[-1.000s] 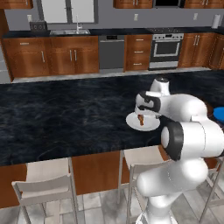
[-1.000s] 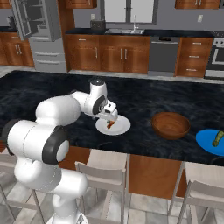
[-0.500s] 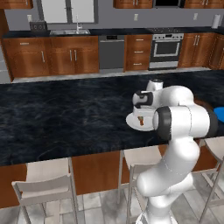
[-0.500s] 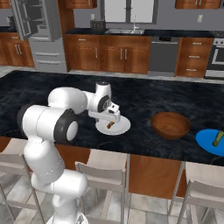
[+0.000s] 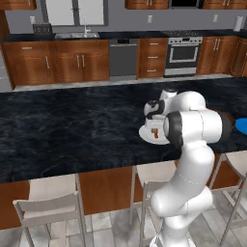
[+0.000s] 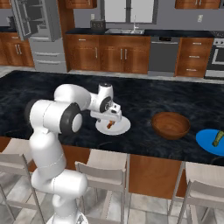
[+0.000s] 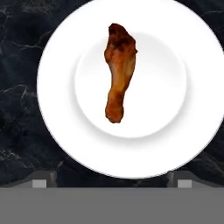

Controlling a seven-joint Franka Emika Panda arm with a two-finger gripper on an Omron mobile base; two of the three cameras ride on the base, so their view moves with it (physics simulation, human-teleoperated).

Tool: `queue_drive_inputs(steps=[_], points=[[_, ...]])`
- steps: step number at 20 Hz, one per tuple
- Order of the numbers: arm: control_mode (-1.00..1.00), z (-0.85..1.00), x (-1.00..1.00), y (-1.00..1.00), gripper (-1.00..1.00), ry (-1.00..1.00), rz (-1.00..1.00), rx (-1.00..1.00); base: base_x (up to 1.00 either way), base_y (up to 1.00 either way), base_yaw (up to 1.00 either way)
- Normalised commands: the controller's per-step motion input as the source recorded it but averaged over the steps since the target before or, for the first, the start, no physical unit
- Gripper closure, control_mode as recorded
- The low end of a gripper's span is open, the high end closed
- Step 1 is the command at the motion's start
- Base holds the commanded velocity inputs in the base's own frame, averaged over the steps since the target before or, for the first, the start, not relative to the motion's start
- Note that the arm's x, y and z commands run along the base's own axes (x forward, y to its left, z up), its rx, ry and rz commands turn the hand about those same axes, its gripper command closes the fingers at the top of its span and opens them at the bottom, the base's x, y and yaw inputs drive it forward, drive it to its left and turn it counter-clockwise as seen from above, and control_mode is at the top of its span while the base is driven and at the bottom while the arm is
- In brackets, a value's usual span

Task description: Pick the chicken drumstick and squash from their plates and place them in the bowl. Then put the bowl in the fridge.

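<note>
The chicken drumstick [image 7: 119, 72] lies lengthwise in the middle of the white plate [image 7: 175, 131] on the dark marble counter. My gripper [image 7: 111, 181] hangs over the plate, a little to one side of the drumstick, open, with the fingertips [image 7: 40, 182] wide apart and nothing between them. In the right base view the gripper [image 6: 114, 114] is just over the plate [image 6: 122, 127]. To the right stand the wooden bowl [image 6: 170, 125] and the blue plate [image 6: 205, 141], which holds the green squash [image 6: 217, 138]. The left base view shows the gripper [image 5: 155, 118] over the plate [image 5: 146, 135].
The grey fridge [image 6: 37, 35] stands at the far left of the back wall with its door open. Stools [image 6: 103, 175] line the near side of the counter. An oven [image 5: 182, 53] and wooden cabinets run along the back wall.
The arm's elbow has swung round and up while the hand stays over the white plate. The gripper remains open and the drumstick has not moved.
</note>
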Motion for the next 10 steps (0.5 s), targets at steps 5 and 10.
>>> queue_drive_inputs(steps=[5,10], points=[[-1.00,-0.26,0.24,0.00,-1.00,-0.13,0.03,0.00,0.00,0.00,0.00],[-1.00,-0.19,0.29,-0.02,-1.00,-0.02,0.02,0.00,0.00,0.00,0.00]])
